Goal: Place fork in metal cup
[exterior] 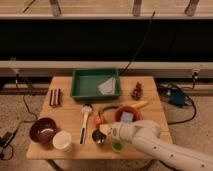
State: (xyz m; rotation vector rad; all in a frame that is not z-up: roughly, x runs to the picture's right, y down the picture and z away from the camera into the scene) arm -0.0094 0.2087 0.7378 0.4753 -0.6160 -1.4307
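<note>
On the wooden worktop, left to right, sit a maroon bowl, a white cup and a long white utensil. The metal cup stands just beside the pincer, whose jaws are closed. The fork itself is too hidden to make out. Releasing well probably means keeping it upright, centred over the cup's mouth.

Table, one. Green tray, one. Cups, three: metal cup, green cup, white cup. Bowls, two: dark bowl, red bowl. White utensil, one. Gripper, one, over the metal cup. Pinecone-like item, one. Dark bars, two.
</note>
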